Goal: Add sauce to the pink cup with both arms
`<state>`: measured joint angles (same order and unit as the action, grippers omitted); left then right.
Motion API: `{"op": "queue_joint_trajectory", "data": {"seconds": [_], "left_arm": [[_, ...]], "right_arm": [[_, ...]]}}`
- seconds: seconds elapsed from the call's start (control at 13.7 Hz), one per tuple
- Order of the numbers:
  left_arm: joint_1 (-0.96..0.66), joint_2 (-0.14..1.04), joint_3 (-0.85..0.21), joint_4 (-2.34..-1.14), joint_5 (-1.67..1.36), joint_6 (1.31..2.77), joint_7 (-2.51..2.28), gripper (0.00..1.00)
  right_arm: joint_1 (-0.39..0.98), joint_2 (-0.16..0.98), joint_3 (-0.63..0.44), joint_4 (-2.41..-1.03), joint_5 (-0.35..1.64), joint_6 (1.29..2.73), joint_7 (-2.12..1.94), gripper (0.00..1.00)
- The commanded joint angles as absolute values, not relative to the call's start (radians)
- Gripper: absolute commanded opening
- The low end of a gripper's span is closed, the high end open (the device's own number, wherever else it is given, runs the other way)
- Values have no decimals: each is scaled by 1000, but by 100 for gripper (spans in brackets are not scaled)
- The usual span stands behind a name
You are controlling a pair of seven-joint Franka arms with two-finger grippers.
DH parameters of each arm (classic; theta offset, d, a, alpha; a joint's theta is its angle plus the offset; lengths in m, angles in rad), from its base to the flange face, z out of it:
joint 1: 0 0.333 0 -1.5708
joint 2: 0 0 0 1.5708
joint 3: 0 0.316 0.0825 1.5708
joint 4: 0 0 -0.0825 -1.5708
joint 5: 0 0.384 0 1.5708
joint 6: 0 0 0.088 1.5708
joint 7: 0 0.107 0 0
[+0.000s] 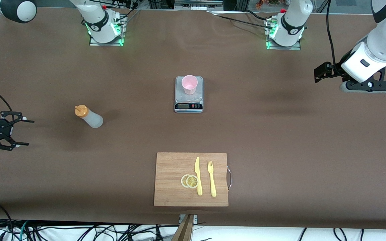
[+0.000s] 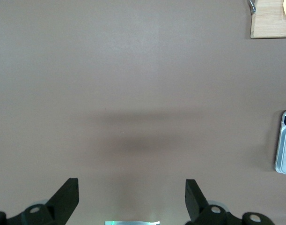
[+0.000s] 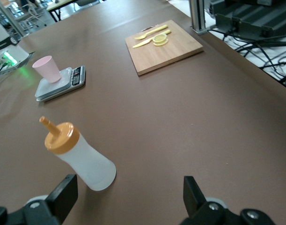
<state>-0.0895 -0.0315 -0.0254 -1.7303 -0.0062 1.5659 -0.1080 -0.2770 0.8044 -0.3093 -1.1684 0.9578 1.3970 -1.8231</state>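
The sauce bottle (image 1: 89, 116), translucent white with an orange nozzle cap, stands on the table toward the right arm's end. My right gripper (image 1: 28, 133) is moving well above the table, still short of the bottle, open, with nothing between its fingers; in the right wrist view the bottle (image 3: 79, 157) is just ahead of the gripper (image 3: 128, 192). The pink cup (image 1: 189, 84) stands upright on a kitchen scale (image 1: 188, 102) at mid-table, also seen as cup (image 3: 48, 68). My left gripper (image 2: 132, 197) hangs open over bare table toward the left arm's end, holding nothing.
A wooden cutting board (image 1: 173, 180) lies nearer the front camera than the scale, carrying a yellow knife (image 1: 198, 175), a yellow fork (image 1: 211, 179) and lemon slices (image 1: 189, 181). The scale's edge (image 2: 285, 140) and a board corner (image 2: 271, 21) show in the left wrist view.
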Motion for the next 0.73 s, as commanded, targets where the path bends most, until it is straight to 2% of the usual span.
{"op": "queue_joint_trajectory", "data": {"seconds": [0.0,0.29,0.66], "left_arm": [[-87,-34,-25,-1718,-23,1549,-114,100],[-89,-34,-26,-1718,-23,1549,-114,100],[-91,-35,-31,-1717,-23,1548,-114,100]], "right_arm": [[-226,787,-310,-1098,910,1379,-1639,100],[-83,717,-316,-1094,821,1433,-1337,100],[63,589,-292,-1104,571,1500,-963,100]]}}
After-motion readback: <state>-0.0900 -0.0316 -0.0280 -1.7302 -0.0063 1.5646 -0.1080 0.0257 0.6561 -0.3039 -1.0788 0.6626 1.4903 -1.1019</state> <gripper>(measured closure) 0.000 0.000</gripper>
